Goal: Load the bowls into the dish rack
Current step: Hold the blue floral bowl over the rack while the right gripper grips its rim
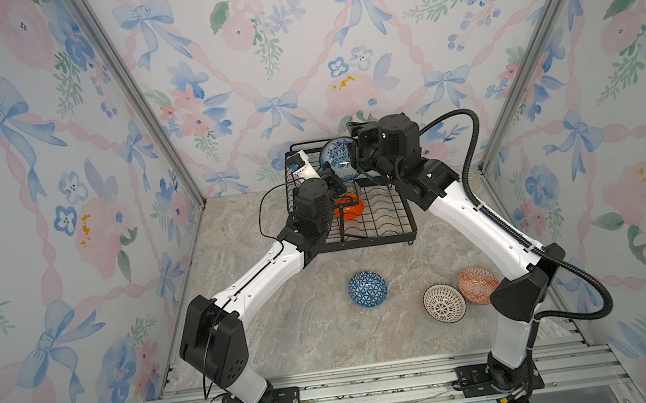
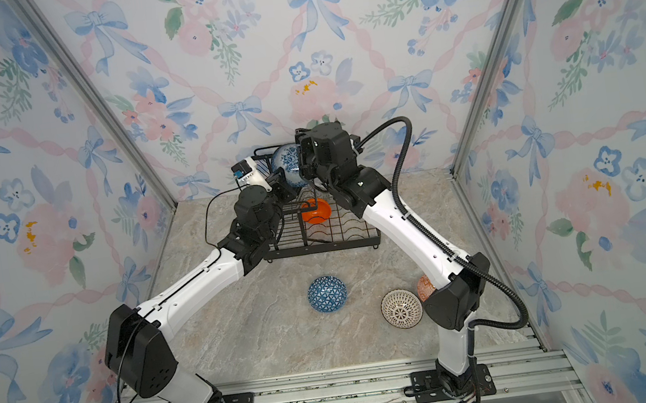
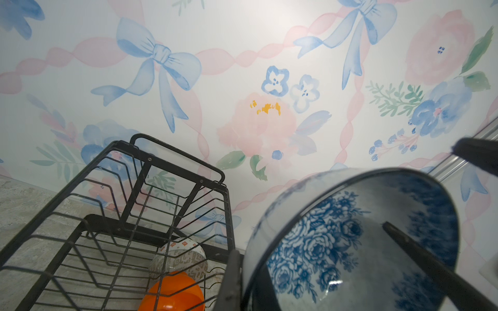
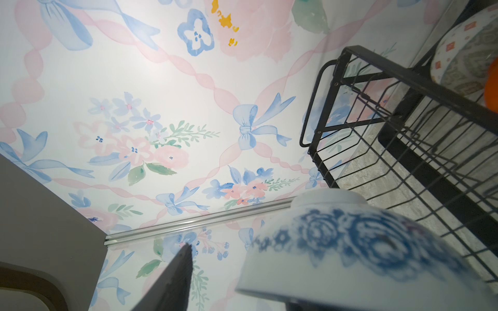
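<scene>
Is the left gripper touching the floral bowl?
Touching. The left wrist view shows the left gripper pinching the rim of the floral bowl from inside and outside.

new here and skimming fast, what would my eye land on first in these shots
The blue-floral bowl, tipped on edge and clamped at its rim by the left gripper, hangs at the far end of the black dish rack, both arms reaching toward it. An orange bowl sits low inside the rack; a blue triangle bowl, a white lattice bowl and an orange-red bowl wait on the marble table in front.
</scene>
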{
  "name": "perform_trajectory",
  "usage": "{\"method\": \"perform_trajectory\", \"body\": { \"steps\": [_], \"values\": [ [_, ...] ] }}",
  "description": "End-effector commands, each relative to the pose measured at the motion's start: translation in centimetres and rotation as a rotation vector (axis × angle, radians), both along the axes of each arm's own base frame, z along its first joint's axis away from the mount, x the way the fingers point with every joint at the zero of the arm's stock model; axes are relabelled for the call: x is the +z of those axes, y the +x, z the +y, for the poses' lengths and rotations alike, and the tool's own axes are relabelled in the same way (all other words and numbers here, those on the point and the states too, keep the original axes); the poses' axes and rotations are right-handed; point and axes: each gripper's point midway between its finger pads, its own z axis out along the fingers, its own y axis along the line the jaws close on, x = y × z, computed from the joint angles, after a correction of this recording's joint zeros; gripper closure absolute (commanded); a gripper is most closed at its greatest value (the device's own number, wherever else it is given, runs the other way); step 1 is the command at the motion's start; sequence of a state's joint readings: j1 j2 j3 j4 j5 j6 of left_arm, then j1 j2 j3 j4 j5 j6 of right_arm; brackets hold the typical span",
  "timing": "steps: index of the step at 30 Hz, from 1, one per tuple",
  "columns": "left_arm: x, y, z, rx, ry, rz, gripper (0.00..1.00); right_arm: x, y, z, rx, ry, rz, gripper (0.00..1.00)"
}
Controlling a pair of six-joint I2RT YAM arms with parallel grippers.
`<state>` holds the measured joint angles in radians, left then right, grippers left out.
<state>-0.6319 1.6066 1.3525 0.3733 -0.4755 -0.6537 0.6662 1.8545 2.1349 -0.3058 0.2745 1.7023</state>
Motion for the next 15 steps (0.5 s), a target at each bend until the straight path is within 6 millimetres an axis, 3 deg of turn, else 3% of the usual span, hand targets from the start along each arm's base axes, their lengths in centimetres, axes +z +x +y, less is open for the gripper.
{"method": "perform_trajectory", "body": {
  "steps": [1, 11, 15],
  "values": [
    [4.23, -1.08, 0.54, 0.015, -0.07, -0.108, 1.0, -0.25, 0.5, -1.19, -0.046, 0.0, 0.005, 0.52],
    [4.5, -1.77, 0.59, 0.026, -0.074, -0.117, 1.0, -1.16, 1.08, -1.29, -0.047, 0.018, 0.027, 0.65],
    [4.28, -1.86, 0.79, 0.037, -0.074, -0.114, 1.0, -1.19, 1.11, -1.14, -0.037, 0.021, 0.028, 0.78]
  ]
}}
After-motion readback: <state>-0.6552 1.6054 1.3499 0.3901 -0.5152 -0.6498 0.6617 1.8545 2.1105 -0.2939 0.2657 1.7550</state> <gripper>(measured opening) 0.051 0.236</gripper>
